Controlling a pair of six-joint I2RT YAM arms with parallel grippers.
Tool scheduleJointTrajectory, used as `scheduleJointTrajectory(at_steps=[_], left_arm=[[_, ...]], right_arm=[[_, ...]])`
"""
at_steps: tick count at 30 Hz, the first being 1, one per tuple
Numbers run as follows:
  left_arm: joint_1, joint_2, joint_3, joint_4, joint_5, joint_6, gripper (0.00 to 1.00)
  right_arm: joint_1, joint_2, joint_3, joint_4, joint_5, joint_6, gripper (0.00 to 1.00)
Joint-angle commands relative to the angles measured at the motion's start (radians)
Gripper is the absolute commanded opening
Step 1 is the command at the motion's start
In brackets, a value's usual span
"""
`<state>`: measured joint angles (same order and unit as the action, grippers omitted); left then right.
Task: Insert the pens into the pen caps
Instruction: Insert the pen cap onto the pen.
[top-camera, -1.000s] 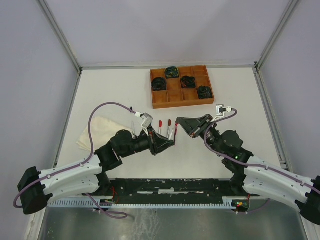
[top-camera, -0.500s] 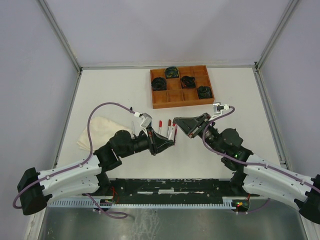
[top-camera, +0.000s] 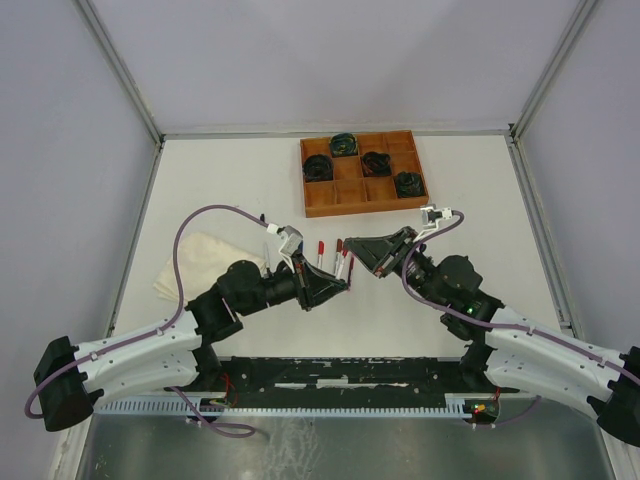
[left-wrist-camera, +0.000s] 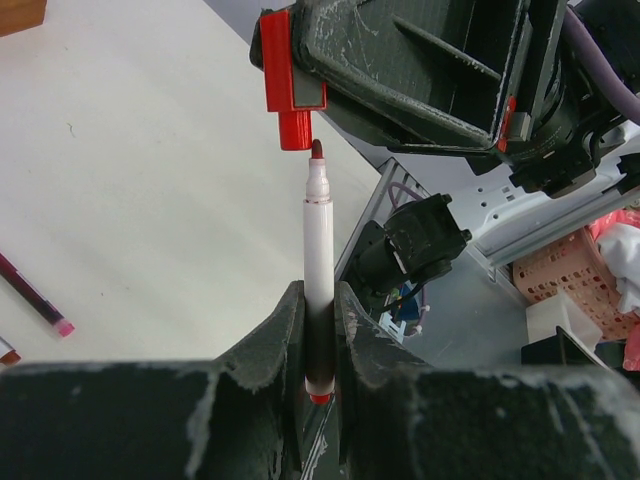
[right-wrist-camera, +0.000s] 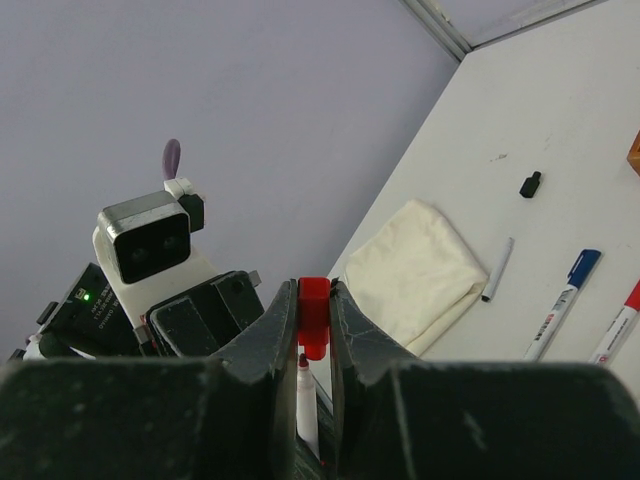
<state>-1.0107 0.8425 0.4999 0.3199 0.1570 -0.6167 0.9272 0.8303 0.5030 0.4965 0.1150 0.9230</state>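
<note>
Seen from above, the left gripper (top-camera: 342, 281) and the right gripper (top-camera: 350, 246) meet near the middle of the table (top-camera: 480, 200) with a pen (top-camera: 345, 266) between them. Other pens (top-camera: 320, 252) lie just beside them, a folded cloth (top-camera: 193, 262) lies to the left, and a wooden tray (top-camera: 352, 192) of coiled cables (top-camera: 319, 167) stands well behind. The left wrist view shows the left gripper pinching the pen's lower barrel. The pen's dark red tip sits just below the mouth of a red cap (left-wrist-camera: 291, 95). In the right wrist view the right gripper is pinching that cap, and a small black cap (right-wrist-camera: 530, 184) lies on the table beyond the cloth.
</note>
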Motion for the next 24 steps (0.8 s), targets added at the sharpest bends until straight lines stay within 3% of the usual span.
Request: scheduleJointTrajectory(at_steps=[1, 24], left_arm=[[-0.006, -0.016, 0.009, 0.034, -0.027, 0.054, 0.03], [-0.005, -0.015, 0.004, 0.03, -0.033, 0.049, 0.03]], right_arm=[[-0.002, -0.003, 0.048, 0.03, -0.025, 0.009, 0.0], [-0.002, -0.009, 0.073, 0.014, 0.003, 0.036, 0.0]])
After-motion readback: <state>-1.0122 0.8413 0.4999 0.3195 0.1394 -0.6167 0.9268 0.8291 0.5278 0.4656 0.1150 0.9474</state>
